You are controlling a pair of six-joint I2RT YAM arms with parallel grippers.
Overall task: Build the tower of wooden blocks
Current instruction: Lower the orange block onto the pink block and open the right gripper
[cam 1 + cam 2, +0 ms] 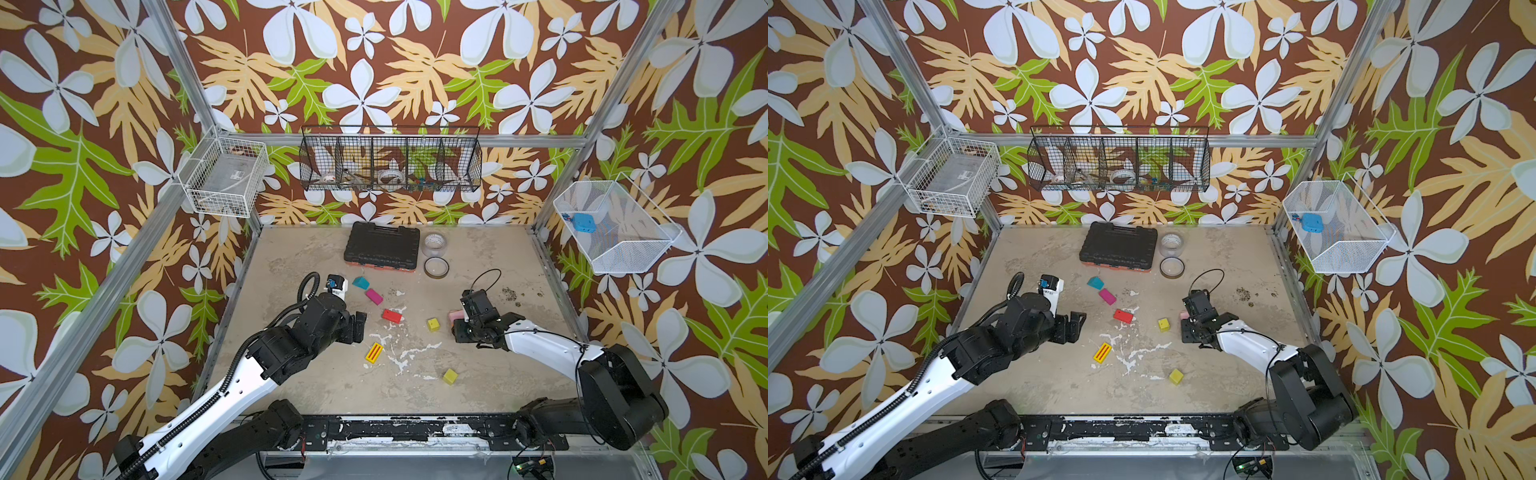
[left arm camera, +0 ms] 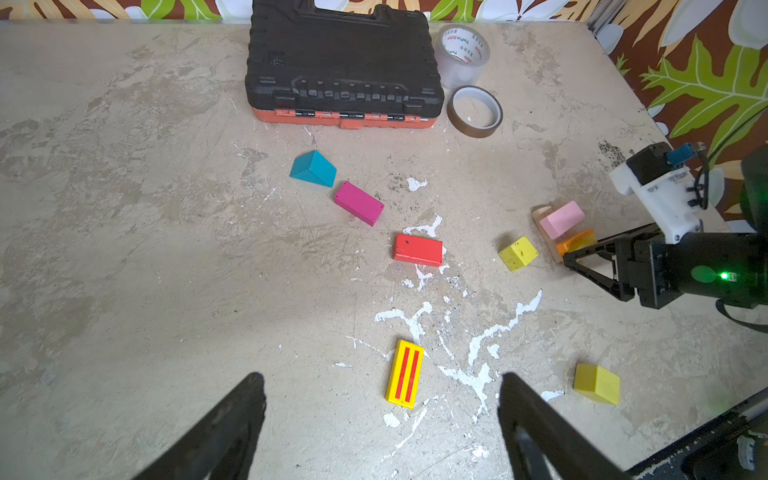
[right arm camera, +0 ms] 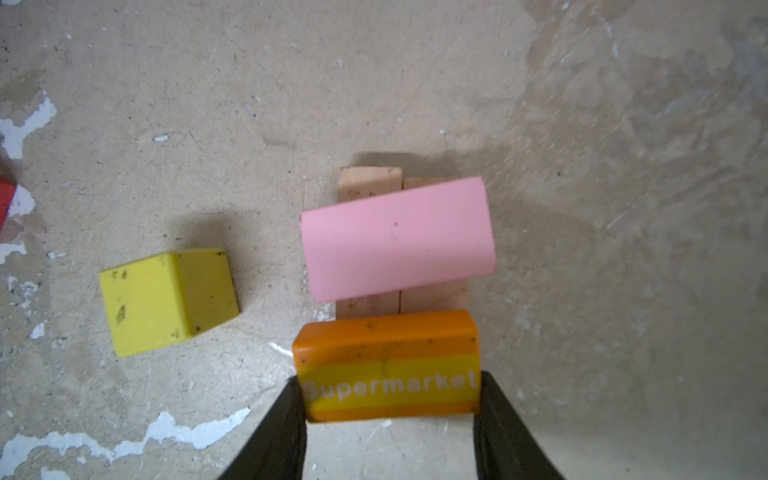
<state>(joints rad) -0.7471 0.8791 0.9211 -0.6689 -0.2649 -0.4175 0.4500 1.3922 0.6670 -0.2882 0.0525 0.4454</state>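
The tower so far is low: two plain wood bars (image 3: 368,183) lie side by side on the table (image 2: 124,208) as a wide, flat base, and a pink block (image 3: 397,239) lies flat across them. Its long axis runs crossways to theirs, a little skewed, so it ties the pair together. It stands on the right side of the table in both top views. Over the near end of the bars the right gripper (image 3: 390,380) is clamped on an orange block (image 3: 386,365) by its two short ends. The block's long axis spans the jaws and runs roughly level with the pink one, which likely sets it up to go down beside it. Whether it already rests on the bars I cannot tell. A yellow cube (image 2: 518,253) sits just beside the base. Farther out, well apart, lie a red block (image 2: 417,249), a magenta block (image 2: 358,203) and a teal wedge (image 2: 313,168) in a loose diagonal line. The left gripper (image 2: 382,380) hovers with jaws wide and empty above a striped yellow block (image 2: 405,374), whose long axis points away from it.
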